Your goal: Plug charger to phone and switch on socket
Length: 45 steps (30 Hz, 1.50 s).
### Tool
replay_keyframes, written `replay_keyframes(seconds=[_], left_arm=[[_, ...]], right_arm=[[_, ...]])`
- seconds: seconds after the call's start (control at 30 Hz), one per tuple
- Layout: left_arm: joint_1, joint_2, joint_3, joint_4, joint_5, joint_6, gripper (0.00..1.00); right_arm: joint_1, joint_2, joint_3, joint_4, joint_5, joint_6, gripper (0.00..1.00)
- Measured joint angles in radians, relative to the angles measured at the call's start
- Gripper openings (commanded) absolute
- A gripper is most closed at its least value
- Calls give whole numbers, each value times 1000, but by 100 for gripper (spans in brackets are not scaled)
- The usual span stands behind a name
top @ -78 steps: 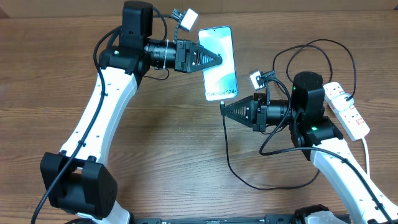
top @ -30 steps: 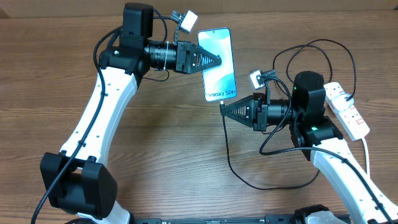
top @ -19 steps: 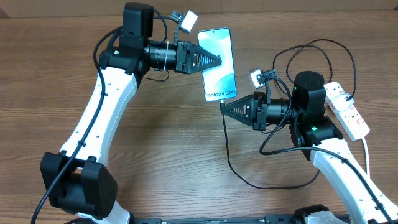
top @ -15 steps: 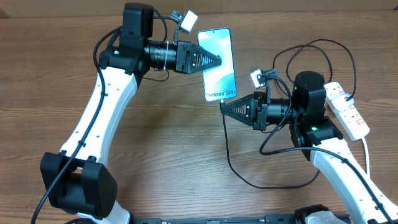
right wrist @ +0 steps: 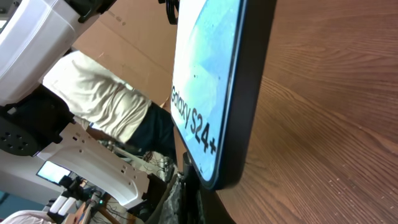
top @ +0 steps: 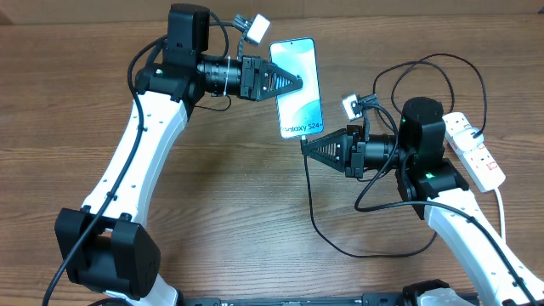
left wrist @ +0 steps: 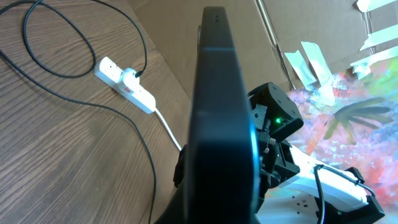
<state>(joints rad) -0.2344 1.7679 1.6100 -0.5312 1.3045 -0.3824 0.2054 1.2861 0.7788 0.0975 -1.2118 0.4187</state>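
My left gripper [top: 297, 82] is shut on the long left edge of the phone [top: 298, 85] and holds it above the table, with its blue-teal screen facing up. In the left wrist view the phone [left wrist: 221, 118] is a dark slab seen edge-on. My right gripper [top: 305, 147] is shut on the charger [top: 312, 223], just under the phone's "Galaxy S24+" end. In the right wrist view the small black plug [right wrist: 188, 169] touches the bottom edge of the phone [right wrist: 208, 81]. Whether it is seated I cannot tell. The socket [top: 476, 150] lies at the far right.
The charger's thin black cable loops over the wood [top: 374, 254] in front of the right arm and arcs back [top: 425, 59] toward the socket. The socket [left wrist: 127, 84] also shows in the left wrist view. A thick white cord [top: 500, 204] leaves the socket toward the front.
Nothing has visibly moved over the last second; both arms, the phone and the plug stay where they were.
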Motion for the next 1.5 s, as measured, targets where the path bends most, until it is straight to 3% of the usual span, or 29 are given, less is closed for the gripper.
replay_keyframes(seconds=[0.5, 0.83, 1.5], left_arm=[[5, 1, 2, -76, -8, 54, 4], [6, 1, 2, -42, -11, 72, 4], [7, 1, 2, -40, -11, 67, 4]], right_arm=[[5, 0, -3, 102, 12, 54, 4], [5, 0, -3, -10, 6, 71, 4], [30, 0, -3, -24, 14, 72, 4]])
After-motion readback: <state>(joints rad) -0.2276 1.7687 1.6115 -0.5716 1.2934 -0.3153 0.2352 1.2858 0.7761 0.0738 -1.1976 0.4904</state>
